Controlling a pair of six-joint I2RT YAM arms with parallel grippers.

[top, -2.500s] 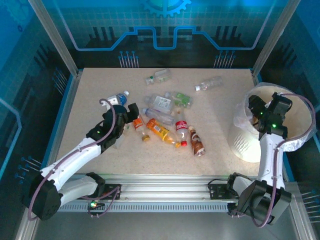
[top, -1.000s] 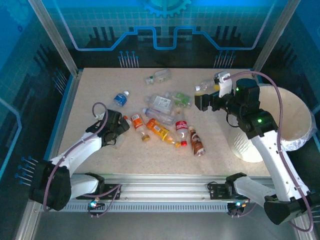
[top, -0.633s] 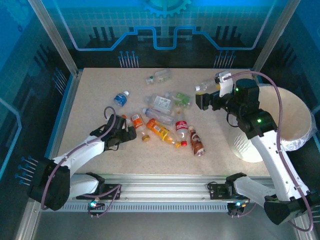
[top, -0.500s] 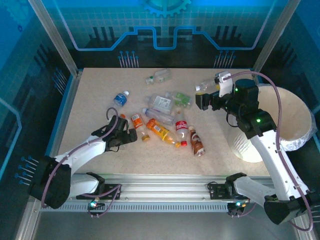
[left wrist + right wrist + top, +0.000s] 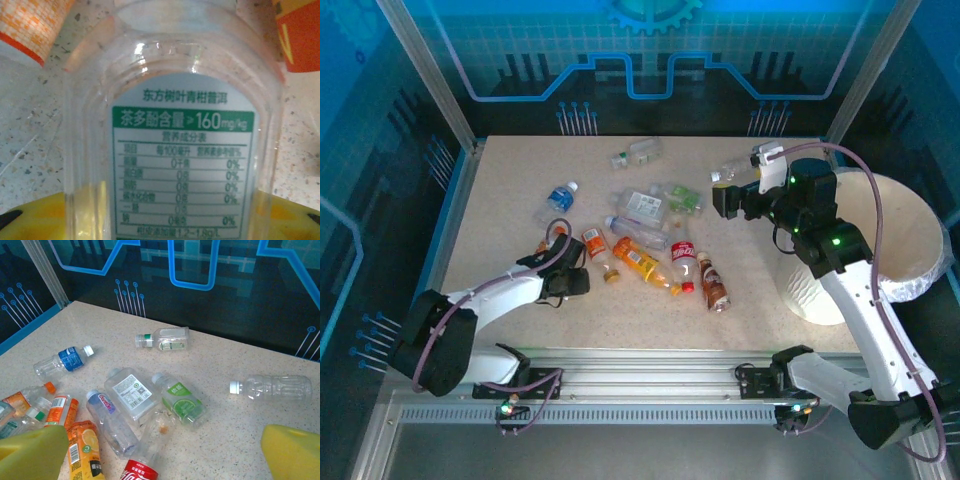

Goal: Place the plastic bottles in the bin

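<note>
The left hand (image 5: 575,280) is low on the worktop (image 5: 500,180), at the near left end of the group of bottles. In the left wrist view a clear bottle with a green and white label (image 5: 175,125) lies very close. The yellow fingers (image 5: 35,215) stand on both sides of it, but I cannot tell whether they press it.

The right hand (image 5: 725,200) hangs above the far right part of the worktop with its fingers (image 5: 35,450) wide apart and nothing between them. Below it lie an unlabelled clear bottle (image 5: 272,387), a green-label bottle (image 5: 182,399) and a white-label bottle (image 5: 67,360).

An orange bottle (image 5: 640,262), a red-label bottle (image 5: 683,262) and a brown bottle (image 5: 715,288) lie in the middle. The bin (image 5: 810,285) stands at the right edge of the worktop.
</note>
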